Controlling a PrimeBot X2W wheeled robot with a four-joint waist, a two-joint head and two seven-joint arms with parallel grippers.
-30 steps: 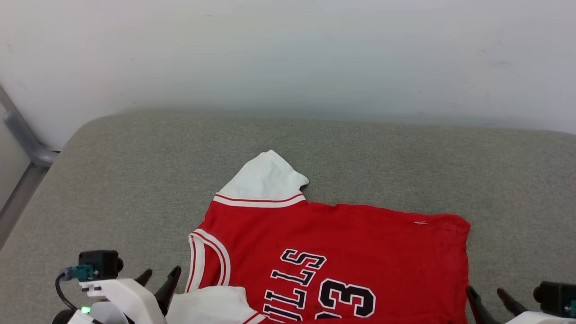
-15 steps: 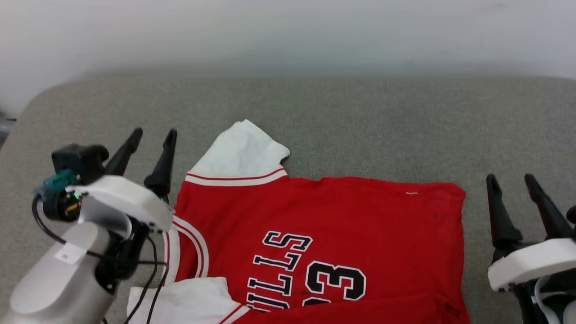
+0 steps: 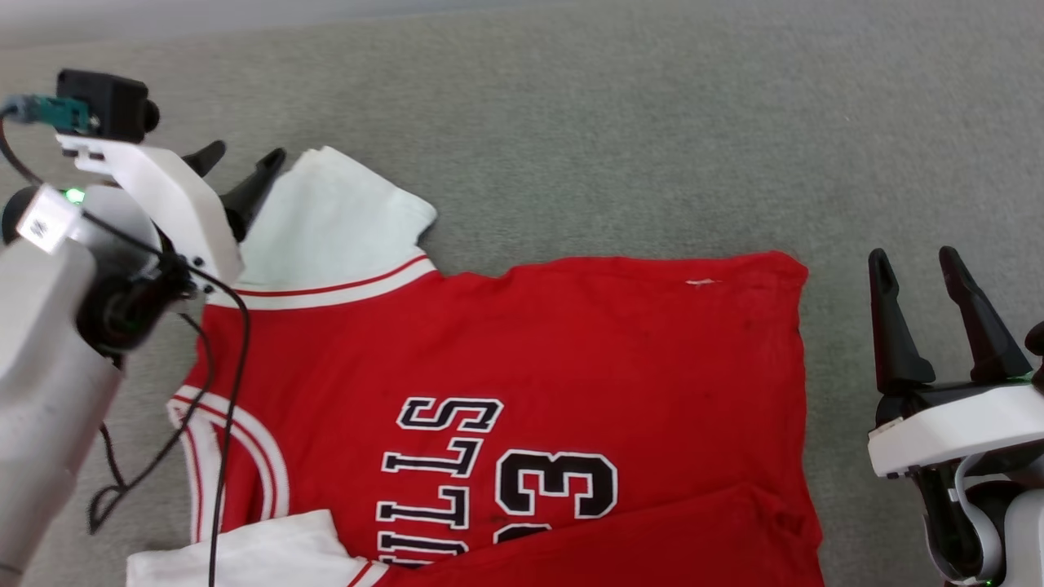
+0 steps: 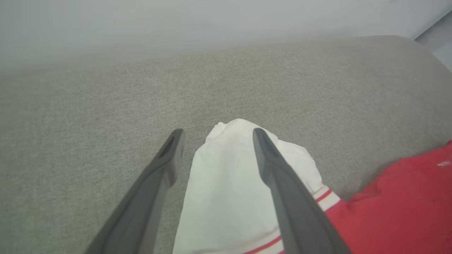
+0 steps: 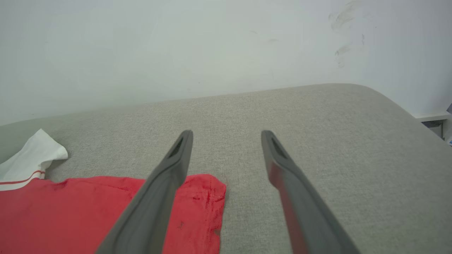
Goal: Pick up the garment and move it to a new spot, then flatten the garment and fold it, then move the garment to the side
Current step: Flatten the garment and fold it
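**Both hands stand wide over a spread red jersey**

The red jersey (image 3: pixel 530 342) lies spread flat on a grey upholstered cushion (image 3: pixel 612 122), its front up, with black-and-white lettering and a "23" (image 3: pixel 555 489) showing. In the head view its neckline (image 3: pixel 269 465), trimmed in white and red stripes, points toward the robot's left, and its hem runs down the robot's right side. A tiny white logo (image 3: pixel 701 283) sits near the far hem corner. One white sleeve (image 3: pixel 334 220) sticks out at the far left, edged by a thin red-and-white stripe. A second white sleeve (image 3: pixel 261 554) lies at the near left edge. Along the bottom of that view a strip of red fabric is folded over the number's lower part.

The left hand (image 3: pixel 243 159) is at the far sleeve, its fingers spread wide and gripping nothing. From its wrist camera the left hand (image 4: pixel 217 135) straddles the sleeve (image 4: pixel 226 197), which lies under and between the two fingers (whether they touch the cloth I cannot tell). A black cable (image 3: pixel 232 367) hangs from that arm across the jersey's shoulder.

The right hand (image 3: pixel 915 265) stands just beside the hem, over bare cushion, also wide and empty. In its own view the right hand (image 5: pixel 227 135) points toward a pale wall (image 5: pixel 176 53), with the jersey's hem corner (image 5: pixel 70 211) near its left finger.
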